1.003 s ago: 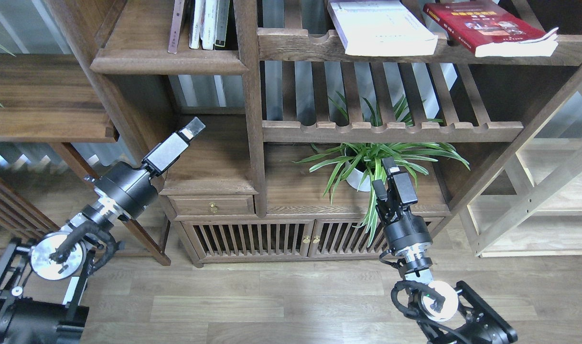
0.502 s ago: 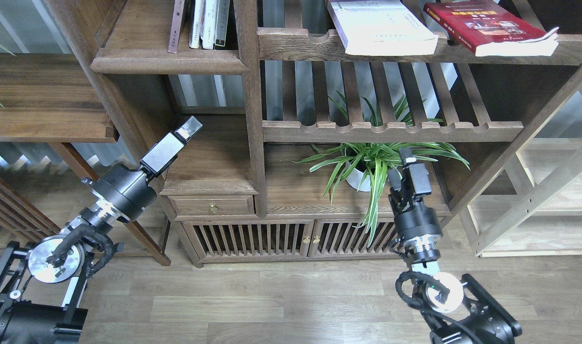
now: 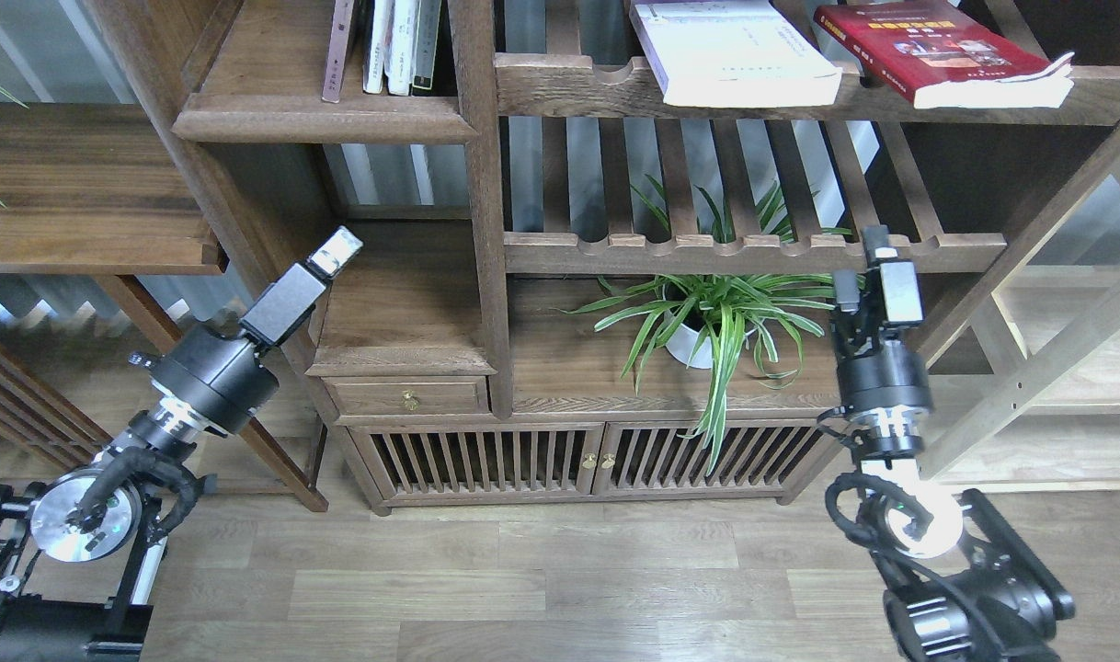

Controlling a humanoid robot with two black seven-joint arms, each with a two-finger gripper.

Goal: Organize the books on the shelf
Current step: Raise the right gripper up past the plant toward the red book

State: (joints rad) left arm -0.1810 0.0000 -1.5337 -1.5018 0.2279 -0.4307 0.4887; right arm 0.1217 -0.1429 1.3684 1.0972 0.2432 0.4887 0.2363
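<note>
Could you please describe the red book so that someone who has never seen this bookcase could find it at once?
Start at the tall wooden bookcase and go to the top slatted rack on its right side. Two books lie flat there, overhanging the front rail; the red book is the right-hand one. Unlike the white book beside it, it has a red cover with a yellow title band.

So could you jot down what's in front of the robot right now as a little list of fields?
white book: lying flat on the top slatted rack
red book: lying flat to the right of the white one
standing books: upright on the solid shelf, upper left
plant: potted, under the lower rack
left end effector: empty, near the small cabinet
right end effector: empty, raised beside the plant
</note>
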